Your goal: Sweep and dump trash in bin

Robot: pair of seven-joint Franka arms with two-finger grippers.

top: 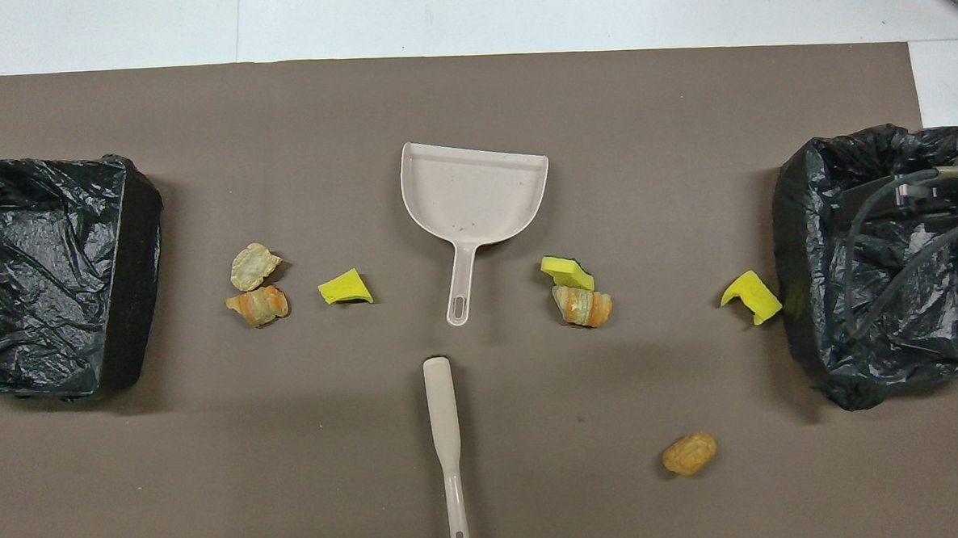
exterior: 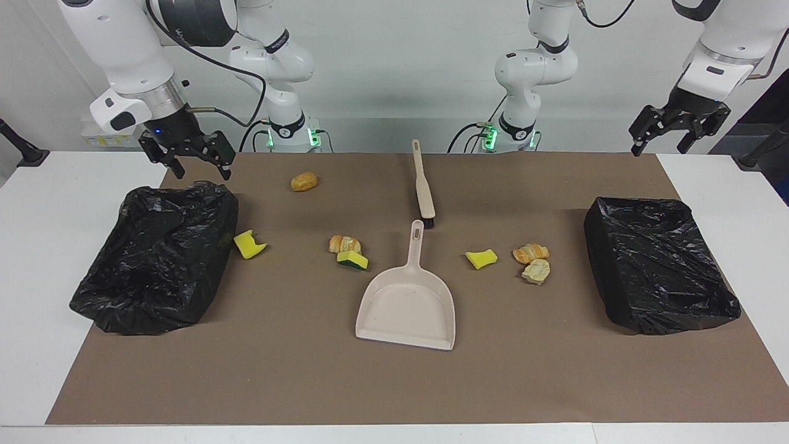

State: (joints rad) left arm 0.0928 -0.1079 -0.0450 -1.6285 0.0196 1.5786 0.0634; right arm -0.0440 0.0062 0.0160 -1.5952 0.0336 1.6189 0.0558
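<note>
The trash lies scattered on the brown mat: a bread roll [exterior: 304,181], a yellow sponge piece [exterior: 249,244], a croissant [exterior: 344,243] touching a green-backed sponge [exterior: 352,260], another yellow sponge [exterior: 481,258], and two pastries [exterior: 530,252] [exterior: 536,271]. One black-bagged bin [exterior: 209,246] stands at the right arm's end, another bin [exterior: 604,259] at the left arm's end. My right gripper [exterior: 202,169] hangs open and empty over the middle of its bin. Over the bin at its own end, my left gripper [exterior: 662,145] is open and empty.
A beige dustpan [exterior: 408,302] lies mid-mat with its handle toward the robots. A beige brush [exterior: 423,185] lies in line with it, nearer the robots, bristles close to the dustpan handle. White table shows around the mat [exterior: 277,382].
</note>
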